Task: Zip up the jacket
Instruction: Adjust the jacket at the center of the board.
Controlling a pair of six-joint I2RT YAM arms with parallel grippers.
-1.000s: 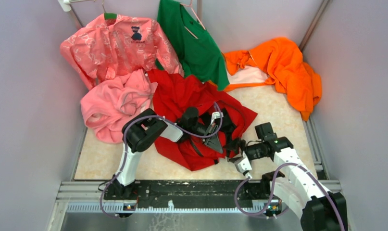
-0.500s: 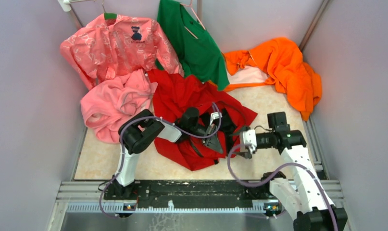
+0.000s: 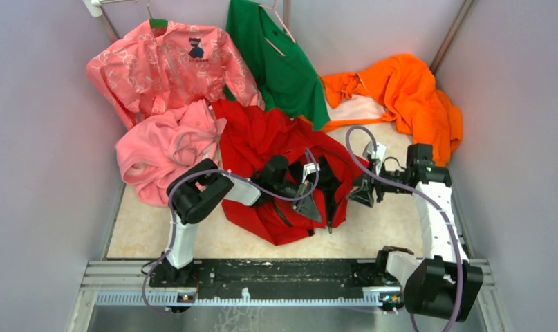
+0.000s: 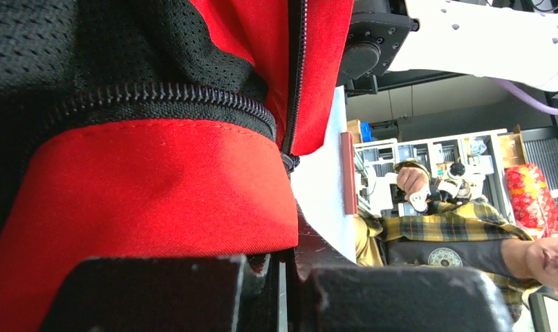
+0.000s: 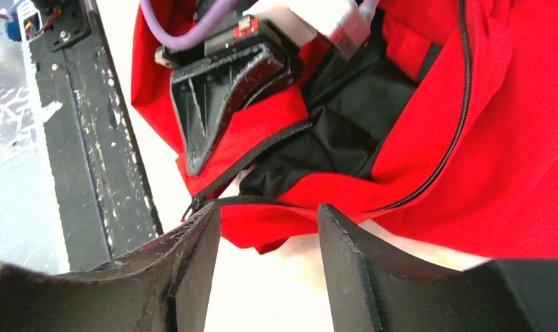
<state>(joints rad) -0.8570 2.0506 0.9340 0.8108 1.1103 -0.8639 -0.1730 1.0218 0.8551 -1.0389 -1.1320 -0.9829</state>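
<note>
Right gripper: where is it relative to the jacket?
Top view: the right gripper sits right of centre, at the right edge of the red jacket, jaws open, pointing toward the left gripper clamped on it.

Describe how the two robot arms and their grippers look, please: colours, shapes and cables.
Both arms, left arm and right arm, have white links with black joints, and a lilac cable runs along each. The left gripper and right gripper have black, rough, wedge-shaped fingers.

Front strip: bare table (image 3: 227, 242) lies open between jacket (image 3: 262, 138) and near edge.
Right side: open table up to orange garment (image 3: 414, 97).
Left side: pink fleece (image 3: 158, 149) touches jacket, no gap.
Over jacket: left arm (image 3: 243, 191) lies across.
</note>
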